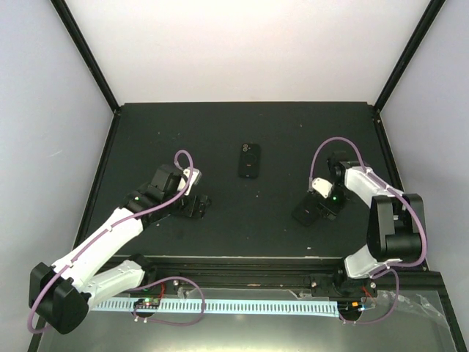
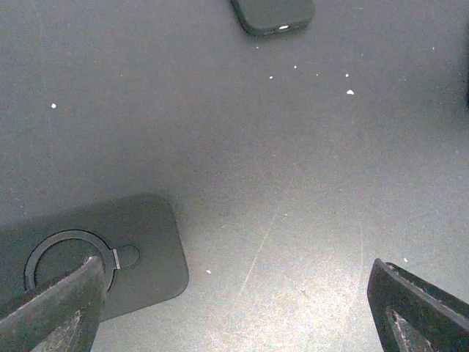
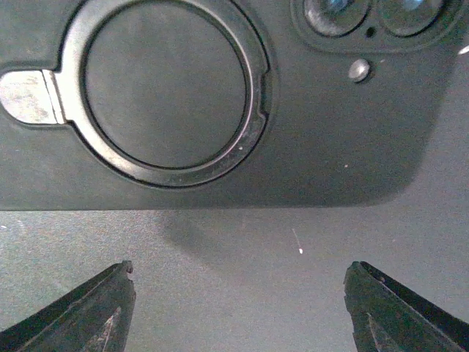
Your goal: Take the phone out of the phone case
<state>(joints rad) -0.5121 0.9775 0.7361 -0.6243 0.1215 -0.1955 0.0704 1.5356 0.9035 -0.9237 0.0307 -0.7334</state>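
Note:
A black phone case (image 3: 330, 132) with a round ring (image 3: 165, 165) on its back lies flat just beyond my right gripper (image 3: 239, 268). Camera lenses (image 3: 344, 15) show in its cutout, so the phone is inside. In the top view this case (image 1: 303, 213) is at the tip of my right gripper (image 1: 319, 205), which is open and apart from it. My left gripper (image 2: 234, 265) is open too. Its left finger (image 2: 58, 308) is over the edge of a second black ringed case (image 2: 146, 249). In the top view the left gripper (image 1: 198, 205) is left of centre.
The second black phone-shaped item (image 1: 249, 160) with a ring and camera lies at the middle of the black table (image 1: 242, 125). A dark rounded slab (image 2: 272, 15) shows at the top of the left wrist view. Black frame posts stand at the table's corners.

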